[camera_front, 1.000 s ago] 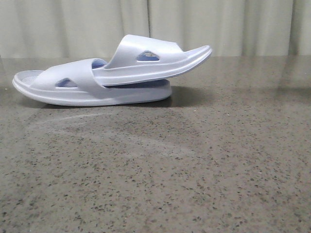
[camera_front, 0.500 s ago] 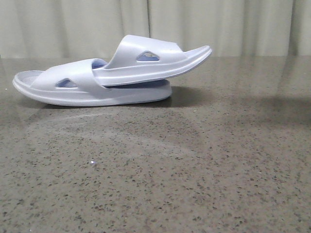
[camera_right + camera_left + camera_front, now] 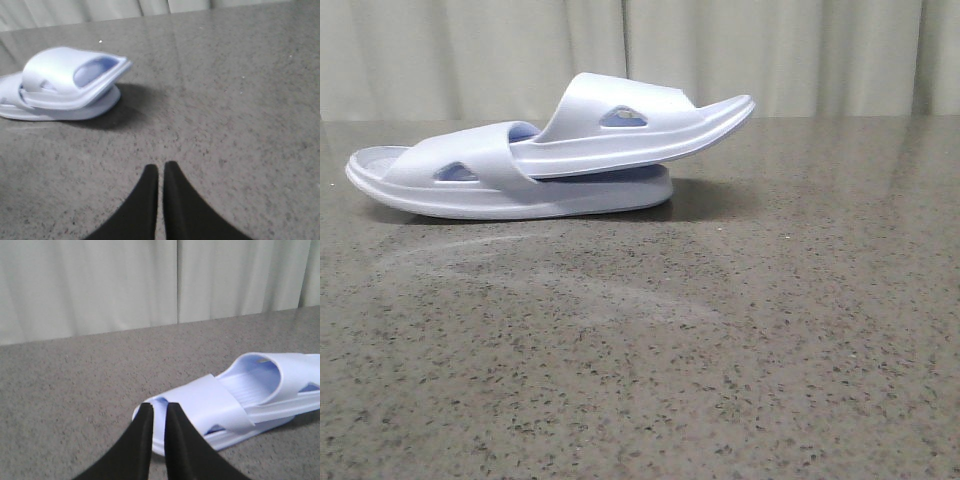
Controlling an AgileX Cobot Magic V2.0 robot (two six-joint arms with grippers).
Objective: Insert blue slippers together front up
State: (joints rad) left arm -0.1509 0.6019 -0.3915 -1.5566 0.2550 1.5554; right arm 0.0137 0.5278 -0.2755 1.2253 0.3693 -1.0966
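Note:
The two blue slippers lie nested on the grey stone table at the back left. The lower slipper (image 3: 470,180) lies flat. The upper slipper (image 3: 630,125) is pushed under the lower one's strap and tilts up to the right. Both show in the left wrist view (image 3: 240,400) and in the right wrist view (image 3: 70,82). My left gripper (image 3: 159,407) is shut and empty, held short of the lower slipper's end. My right gripper (image 3: 160,167) is shut and empty, well away from the pair over bare table. Neither arm shows in the front view.
The speckled grey table (image 3: 720,350) stretches in front and to the right of the slippers. A pale curtain (image 3: 770,50) hangs behind the table's far edge.
The slippers have not moved. The soft shadows that lay on the table at the right and front have gone.

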